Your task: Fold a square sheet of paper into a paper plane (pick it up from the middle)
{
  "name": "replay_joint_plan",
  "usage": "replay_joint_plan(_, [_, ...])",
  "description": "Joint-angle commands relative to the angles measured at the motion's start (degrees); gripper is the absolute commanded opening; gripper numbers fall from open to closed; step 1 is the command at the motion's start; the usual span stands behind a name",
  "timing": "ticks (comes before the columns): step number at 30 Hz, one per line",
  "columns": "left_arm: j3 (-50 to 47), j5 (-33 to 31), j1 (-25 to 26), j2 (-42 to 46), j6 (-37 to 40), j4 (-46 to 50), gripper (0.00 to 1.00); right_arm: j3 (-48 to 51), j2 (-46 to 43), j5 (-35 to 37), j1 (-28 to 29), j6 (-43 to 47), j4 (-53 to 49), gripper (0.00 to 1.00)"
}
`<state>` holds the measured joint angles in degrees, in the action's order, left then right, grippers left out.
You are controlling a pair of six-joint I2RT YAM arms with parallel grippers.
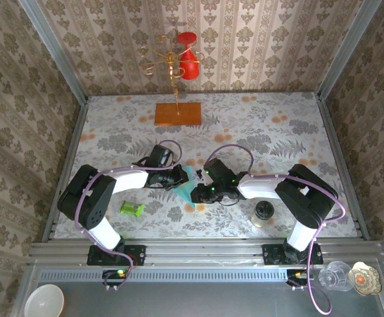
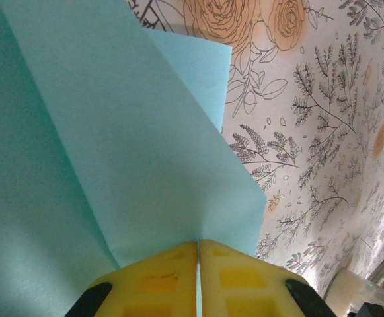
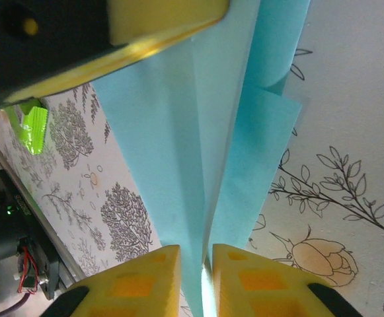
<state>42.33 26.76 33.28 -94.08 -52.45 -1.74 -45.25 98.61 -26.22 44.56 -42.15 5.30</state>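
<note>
Left gripper (image 2: 198,247) tight on blue paper (image 2: 112,165), right gripper (image 3: 196,254) astride; jar (image 1: 264,212) nearby.

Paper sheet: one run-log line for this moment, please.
paper: light-blue, partly folded, between both hands | left hand: shut on paper | right hand: straddling fold, grip unclear

**Floral table, three things on it**

The table (image 1: 297,132) is covered in a pale cloth with grey leaves and orange flowers. An orange wooden board (image 1: 178,113) lies flat near the far wall. A small green packet (image 1: 131,209) lies well nearer than the board, to its left. A black-lidded jar (image 1: 264,212) stands nearer, to its right.
</note>
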Motion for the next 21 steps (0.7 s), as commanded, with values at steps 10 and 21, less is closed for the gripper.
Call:
replay_joint_plan(10, [-1.4, -0.8, -0.4, 0.8, -0.6, 1.3, 0.12, 0.3, 2.1, -1.4, 0.6, 0.3, -1.4, 0.14])
replay_joint_plan(21, [-2.0, -1.1, -0.5, 0.9, -0.7, 1.3, 0.12, -0.6, 4.2, -1.0, 0.8, 0.5, -2.3, 0.14])
